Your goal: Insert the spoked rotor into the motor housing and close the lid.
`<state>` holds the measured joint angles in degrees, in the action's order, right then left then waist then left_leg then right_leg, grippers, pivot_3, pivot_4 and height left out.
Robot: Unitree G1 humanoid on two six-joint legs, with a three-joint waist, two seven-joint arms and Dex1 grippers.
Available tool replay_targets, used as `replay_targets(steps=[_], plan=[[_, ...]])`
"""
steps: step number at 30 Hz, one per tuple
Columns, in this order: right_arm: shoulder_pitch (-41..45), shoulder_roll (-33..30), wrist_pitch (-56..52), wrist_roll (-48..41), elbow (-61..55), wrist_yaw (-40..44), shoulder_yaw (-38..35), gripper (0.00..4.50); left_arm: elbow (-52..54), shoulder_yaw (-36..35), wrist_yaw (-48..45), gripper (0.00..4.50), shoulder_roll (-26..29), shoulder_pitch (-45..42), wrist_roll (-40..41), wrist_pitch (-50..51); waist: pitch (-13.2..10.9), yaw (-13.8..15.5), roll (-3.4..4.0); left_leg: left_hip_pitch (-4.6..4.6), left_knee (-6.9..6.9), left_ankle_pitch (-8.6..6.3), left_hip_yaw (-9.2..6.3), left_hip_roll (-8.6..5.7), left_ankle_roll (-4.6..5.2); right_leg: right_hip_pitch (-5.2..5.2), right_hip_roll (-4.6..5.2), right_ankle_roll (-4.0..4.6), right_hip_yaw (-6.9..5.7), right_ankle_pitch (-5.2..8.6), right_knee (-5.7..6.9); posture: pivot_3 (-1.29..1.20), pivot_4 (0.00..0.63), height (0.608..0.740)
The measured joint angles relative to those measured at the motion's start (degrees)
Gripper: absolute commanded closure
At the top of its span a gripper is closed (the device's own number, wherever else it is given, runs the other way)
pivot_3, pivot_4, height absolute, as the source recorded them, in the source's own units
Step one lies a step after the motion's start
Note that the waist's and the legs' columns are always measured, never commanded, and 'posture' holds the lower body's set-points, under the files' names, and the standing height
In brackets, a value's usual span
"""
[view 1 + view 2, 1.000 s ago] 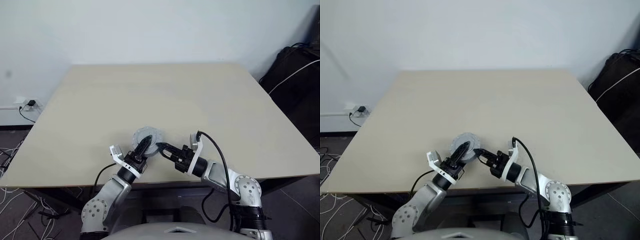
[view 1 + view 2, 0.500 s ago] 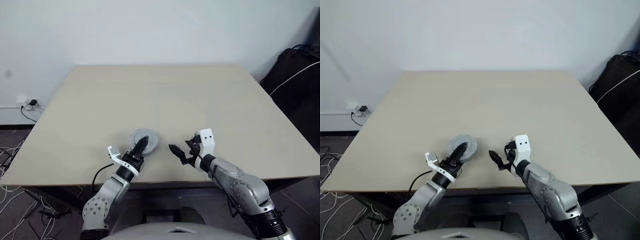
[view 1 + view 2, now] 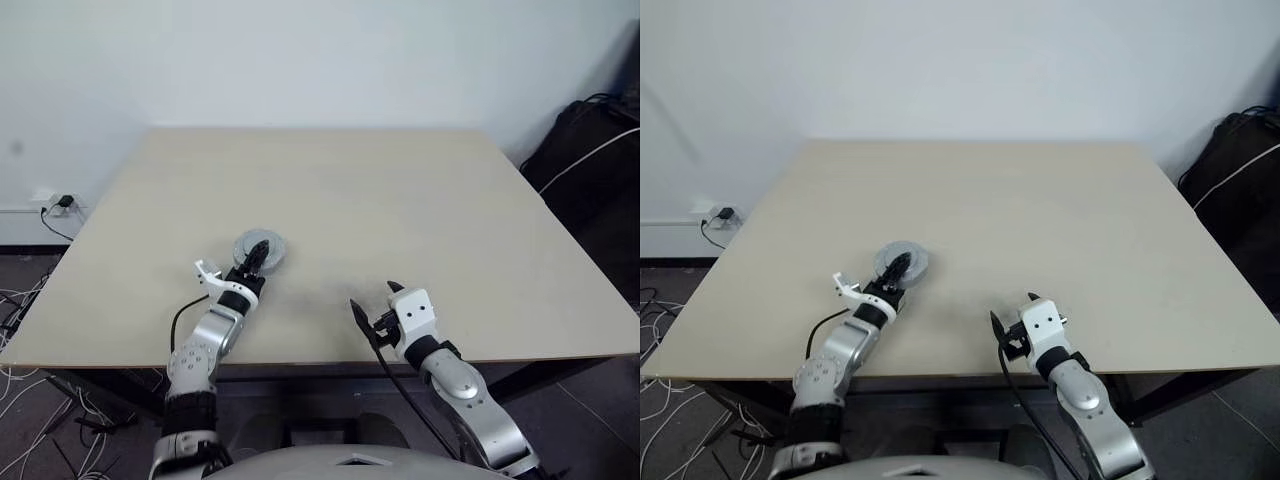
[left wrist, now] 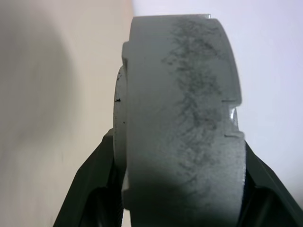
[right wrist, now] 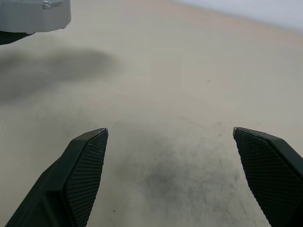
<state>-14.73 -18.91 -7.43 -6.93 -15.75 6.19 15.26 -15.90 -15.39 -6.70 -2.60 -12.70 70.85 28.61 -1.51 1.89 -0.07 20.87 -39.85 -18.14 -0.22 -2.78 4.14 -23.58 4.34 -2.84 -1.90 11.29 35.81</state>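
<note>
One assembled grey motor housing (image 3: 259, 249) sits clamped in my left jaws (image 3: 255, 258) – right jaws (image 3: 372, 304) spread empty; next, set it on the worktop (image 3: 400, 200).

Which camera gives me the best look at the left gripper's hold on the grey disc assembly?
The left wrist view: the grey disc assembly sits edge-on between the left gripper's fingers. The eye views show it small beyond the left hand, partly covered by a finger; the right wrist view catches a corner.
</note>
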Motion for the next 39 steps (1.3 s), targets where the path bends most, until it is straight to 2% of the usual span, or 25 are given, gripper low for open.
replay_targets(steps=[8, 17, 22, 24, 25, 28, 32, 36, 39], plan=[[-0.30, 3.06, 0.12, 2.90, 0.06, 0.06, -1.08, 0.00, -19.93, -4.65, 1.42, 2.41, -0.13, -15.76, -10.32, -5.46, -0.04, 0.12, -0.13, 0.03, 0.02, 0.01, 0.00, -0.04, -0.04, -0.04, 0.00, 0.02, 0.03, -0.02, -0.02, 0.00, 0.000, 0.740], [-1.03, 4.91, -7.60, 5.81, -7.90, -0.08, -1.61, 0.00, -41.43, -9.33, 1.57, 2.41, 1.40, -28.80, -19.36, -8.63, -0.10, -0.19, -0.22, 0.03, 0.03, 0.01, -0.01, -0.03, -0.05, -0.06, 0.00, -0.02, 0.03, -0.04, -0.02, 0.00, 0.000, 0.740], [-1.29, 4.98, -10.52, 6.03, -9.79, 0.34, -2.84, 0.00, -46.96, -11.36, 1.80, 0.75, 2.21, -31.27, -22.31, -8.88, -0.07, -0.26, -0.27, 0.00, 0.02, 0.01, -0.02, -0.03, -0.07, -0.03, 0.02, -0.28, 0.03, -0.19, 0.00, 0.00, 0.000, 0.740], [-1.36, 5.12, -11.09, 6.01, -10.14, 0.67, -3.09, 0.00, -47.08, -11.93, 2.00, 0.11, 2.25, -31.82, -23.27, -8.84, -0.03, -0.28, -0.25, -0.10, 0.02, 0.01, -0.01, -0.03, -0.08, 0.05, 0.04, -0.29, 0.04, -0.21, 0.00, 0.00, 0.000, 0.740], [-1.49, 5.17, -11.52, 6.01, -10.21, 1.00, -3.14, 0.00, -47.03, -12.34, 1.87, 0.04, 2.27, -31.84, -23.51, -8.70, 0.06, -0.38, -0.23, -0.17, 0.02, 0.00, -0.01, -0.02, -0.09, 0.11, 0.04, -0.29, 0.05, -0.20, 0.02, 0.00, 0.000, 0.740], [-2.09, 5.50, -11.59, 6.01, -10.17, 1.42, -3.17, 0.00, -45.78, -12.79, 1.91, 0.04, 2.91, -31.00, -24.47, -7.06, 0.20, -0.93, -0.20, -0.28, 0.02, -0.08, -0.01, 0.04, 0.05, 0.16, 0.02, -0.29, 0.05, -0.21, 0.06, 0.00, 0.000, 0.740], [-2.48, 6.05, -11.52, 6.02, -9.64, 1.85, -3.15, 0.00, -37.31, -12.46, 2.03, 0.04, 3.13, -25.60, -25.21, -1.53, 0.55, -1.97, -0.12, -0.32, 0.10, -0.02, -0.01, 0.09, -0.19, 0.13, 0.01, -0.24, 0.15, -0.22, 0.09, 0.00, 0.000, 0.740], [-2.92, 6.67, -11.59, 5.52, -9.15, 2.76, -3.28, 0.00, -25.38, -11.52, 4.38, 0.04, 3.41, -18.40, -25.21, 6.73, 1.15, -2.82, -0.09, -0.43, 0.23, -0.16, 0.01, 0.24, -0.41, 0.13, 0.07, -0.14, 0.32, -0.16, 0.07, 0.00, 0.000, 0.740], [-2.73, 8.02, -11.91, 4.25, -7.59, 3.64, -3.43, 0.00, -9.25, -8.38, 5.31, 0.04, 3.98, -7.82, -24.67, 14.95, 1.50, -3.44, -0.05, -1.07, 0.60, -0.37, 0.06, 0.40, -0.56, 0.28, 0.04, 0.15, 0.41, 0.04, 0.08, 0.00, 0.000, 0.740]])
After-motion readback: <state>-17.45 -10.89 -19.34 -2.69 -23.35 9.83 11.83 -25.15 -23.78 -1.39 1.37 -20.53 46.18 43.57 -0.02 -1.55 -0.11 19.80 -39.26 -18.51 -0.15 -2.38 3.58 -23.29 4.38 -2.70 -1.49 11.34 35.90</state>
